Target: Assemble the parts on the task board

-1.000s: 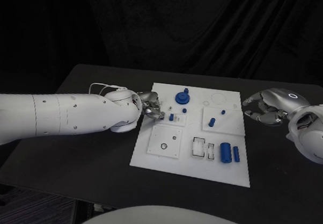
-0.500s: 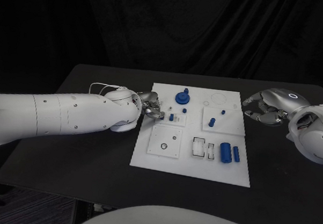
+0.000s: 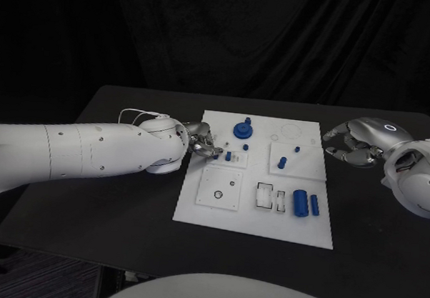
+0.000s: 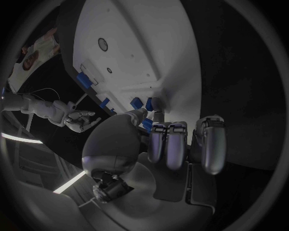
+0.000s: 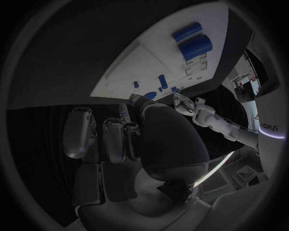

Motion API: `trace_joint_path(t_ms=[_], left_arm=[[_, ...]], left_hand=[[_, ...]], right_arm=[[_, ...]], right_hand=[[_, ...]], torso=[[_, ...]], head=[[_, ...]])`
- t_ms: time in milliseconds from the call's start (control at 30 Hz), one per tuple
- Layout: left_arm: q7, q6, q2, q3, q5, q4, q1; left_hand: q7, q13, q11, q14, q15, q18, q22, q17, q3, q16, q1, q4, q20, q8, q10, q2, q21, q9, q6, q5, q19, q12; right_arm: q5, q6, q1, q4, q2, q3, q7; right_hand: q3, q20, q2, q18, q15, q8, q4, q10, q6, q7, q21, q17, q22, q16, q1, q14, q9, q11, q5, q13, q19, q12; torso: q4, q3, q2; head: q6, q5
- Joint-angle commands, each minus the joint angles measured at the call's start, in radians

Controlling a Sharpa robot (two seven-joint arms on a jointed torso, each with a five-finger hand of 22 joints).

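Observation:
The white task board (image 3: 254,221) lies mid-table with blue parts on it: a knob (image 3: 242,130), small pegs (image 3: 282,160), and two cylinders (image 3: 307,202) side by side. My left hand (image 3: 203,144) is at the board's left edge. Its thumb and one fingertip (image 4: 158,103) meet beside a small blue piece (image 4: 149,103) standing in the board, while the other fingers (image 4: 175,144) curl back. Whether the piece is gripped is unclear. My right hand (image 3: 348,145) hovers off the board's right edge with its fingers (image 5: 108,139) curled in on nothing.
A black ring (image 3: 217,193) sits in the lower left plate of the board, and white rectangular slots (image 3: 268,196) lie next to the cylinders. Bare black table (image 3: 116,203) surrounds the board on all sides.

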Motion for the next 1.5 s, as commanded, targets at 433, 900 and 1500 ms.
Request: trace_joint_path(t_ms=[433, 900, 1500], left_arm=[[0.013, 0.052, 0.002, -0.005, 0.066, -0.011, -0.007], [0.06, -0.018, -0.002, -0.005, 0.069, -0.014, -0.007], [0.439, -0.538, -0.061, -0.005, -0.052, 0.039, 0.008]], left_hand=[[-0.001, 0.26, 0.008, 0.104, 0.006, 0.01, 0.222, 0.263, -0.071, 0.003, -0.101, 0.005, 0.001, -0.009, 0.104, 0.06, -0.006, -0.015, 0.022, 0.016, 0.041, 0.003], [-0.005, 0.26, 0.005, 0.104, 0.003, 0.009, 0.222, 0.263, -0.179, 0.003, -0.215, 0.005, -0.002, -0.002, 0.104, 0.097, -0.006, -0.017, 0.044, -0.034, 0.042, 0.003], [-0.003, 0.26, 0.008, 0.104, 0.007, 0.0, 0.235, 0.263, -0.281, 0.003, -0.014, 0.001, 0.0, 0.131, 0.104, 0.069, 0.035, 0.101, -0.078, 0.091, 0.059, 0.003]], right_arm=[[-0.003, -0.002, -0.002, 0.0, 0.0, 0.001, -0.015], [-0.003, -0.005, -0.002, 0.0, -0.001, 0.001, -0.013], [-0.003, -0.011, -0.002, 0.004, -0.013, 0.001, -0.012]], right_hand=[[0.007, -0.001, 0.003, 0.015, 0.009, -0.005, 0.0, 0.065, 0.01, 0.001, -0.004, 0.159, 0.169, -0.004, -0.009, 0.063, -0.002, 0.008, -0.006, 0.232, -0.007, -0.003], [0.007, -0.001, 0.003, 0.015, 0.009, -0.005, 0.0, 0.064, 0.011, 0.0, -0.004, 0.158, 0.169, -0.005, -0.009, 0.063, -0.002, 0.007, -0.006, 0.232, -0.007, -0.003], [0.008, -0.001, 0.003, 0.015, 0.009, -0.005, -0.001, 0.064, 0.012, 0.0, -0.004, 0.158, 0.17, -0.005, -0.009, 0.063, -0.002, 0.007, -0.006, 0.231, -0.006, -0.004]], torso=[[0.0004, 0.0002, 0.0], [0.0009, 0.0005, 0.0], [0.0018, -0.0009, 0.0]], head=[[0.0, 0.0], [0.0, 0.002], [0.0, 0.0]])
